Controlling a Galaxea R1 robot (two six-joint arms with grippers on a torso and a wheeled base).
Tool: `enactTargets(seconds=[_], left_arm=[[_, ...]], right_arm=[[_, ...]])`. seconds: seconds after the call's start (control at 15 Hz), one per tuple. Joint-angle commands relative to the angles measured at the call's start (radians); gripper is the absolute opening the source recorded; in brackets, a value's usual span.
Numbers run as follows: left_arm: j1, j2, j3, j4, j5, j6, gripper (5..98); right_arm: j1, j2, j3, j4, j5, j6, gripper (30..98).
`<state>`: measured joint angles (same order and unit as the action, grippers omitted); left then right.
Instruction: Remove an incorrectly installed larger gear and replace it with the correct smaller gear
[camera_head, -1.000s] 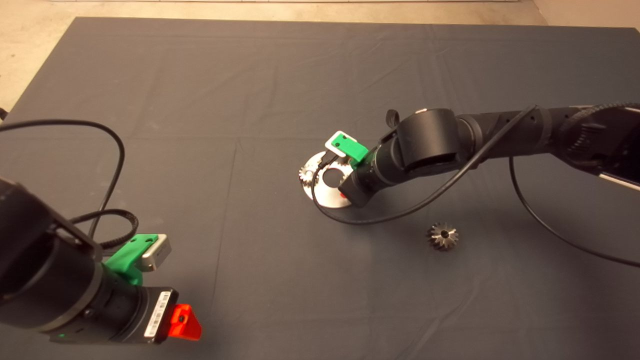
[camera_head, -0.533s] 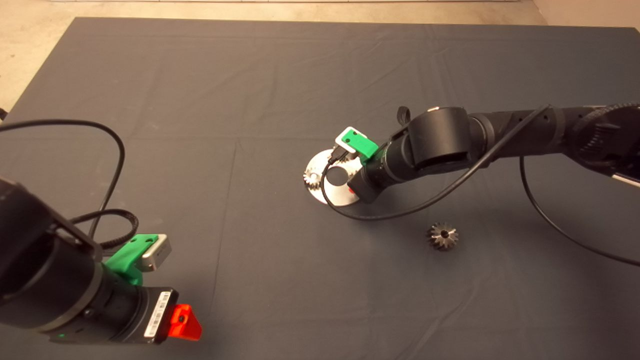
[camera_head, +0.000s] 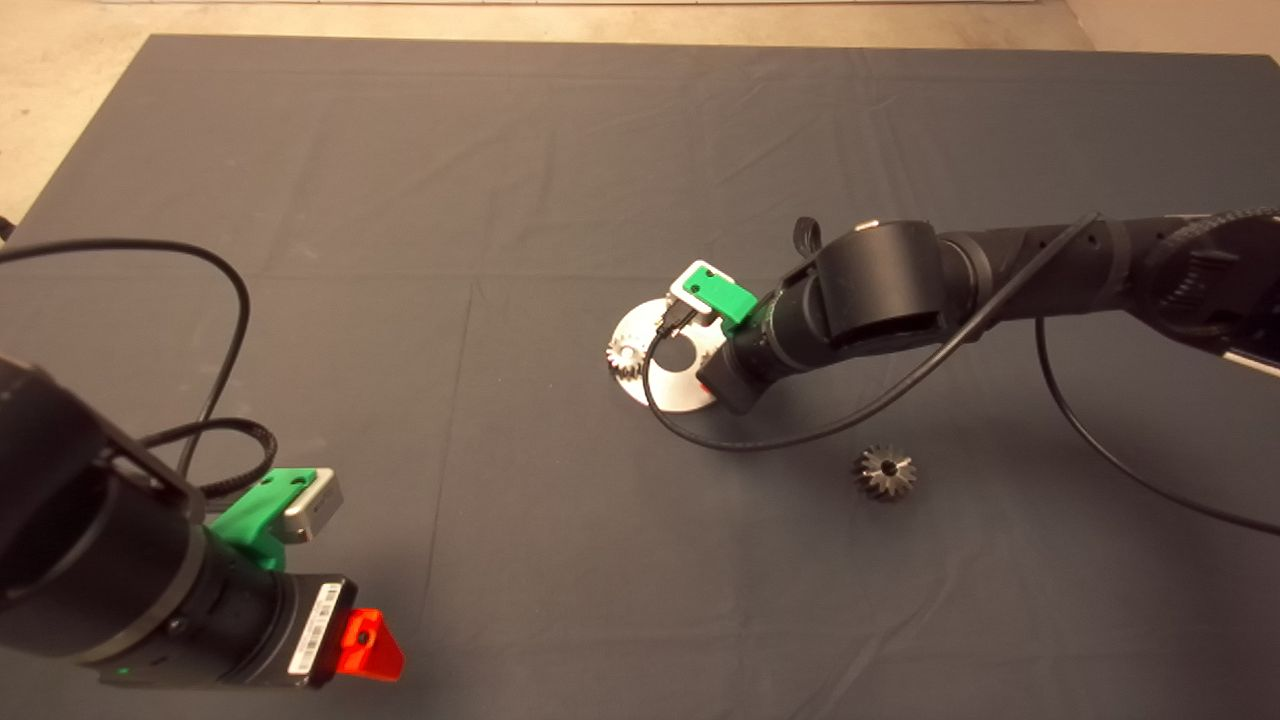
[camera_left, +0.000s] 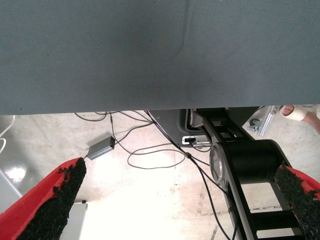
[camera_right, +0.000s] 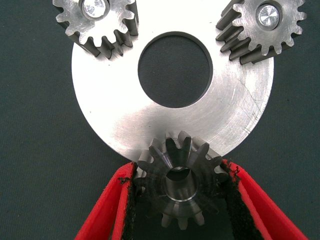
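Note:
In the right wrist view my right gripper (camera_right: 180, 170) is shut on the smaller gear (camera_right: 180, 186), which is almost black with a centre hole. The gear overlaps the rim of a round silver plate (camera_right: 125, 120). Whether it sits on a pin I cannot tell. Two pale silver gears (camera_right: 96, 20) (camera_right: 262, 27) stand on the plate's other side. In the head view the right gripper (camera_head: 706, 376) is at the plate (camera_head: 640, 330), mid-mat. The larger gear (camera_head: 885, 472), with flared dark teeth, lies on the mat apart from the plate. My left gripper (camera_head: 368, 645) is parked open at the lower left.
A black cable (camera_head: 800, 435) loops from the right arm over the mat between the plate and the larger gear. The left wrist view shows the mat's edge (camera_left: 150, 107), and beyond it floor cables and a black robot base (camera_left: 250, 165).
My right gripper moved a little to the right, and the plate shifted slightly with it. Over the last half second it barely moved. The left arm and the larger gear stayed still.

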<state>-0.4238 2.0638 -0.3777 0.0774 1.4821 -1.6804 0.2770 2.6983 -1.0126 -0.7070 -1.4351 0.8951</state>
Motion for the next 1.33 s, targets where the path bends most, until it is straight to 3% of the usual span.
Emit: enactTargets(seconds=[0.0, 1.27], left_arm=[[-0.006, -0.003, 0.011, -0.013, 0.006, 0.002, 98.2], [-0.006, -0.001, 0.011, -0.013, 0.006, 0.006, 98.2]], right_arm=[[0.016, -0.001, 0.003, -0.029, -0.001, -0.001, 40.4], [0.016, -0.008, -0.033, -0.026, 0.015, 0.048, 40.5]])
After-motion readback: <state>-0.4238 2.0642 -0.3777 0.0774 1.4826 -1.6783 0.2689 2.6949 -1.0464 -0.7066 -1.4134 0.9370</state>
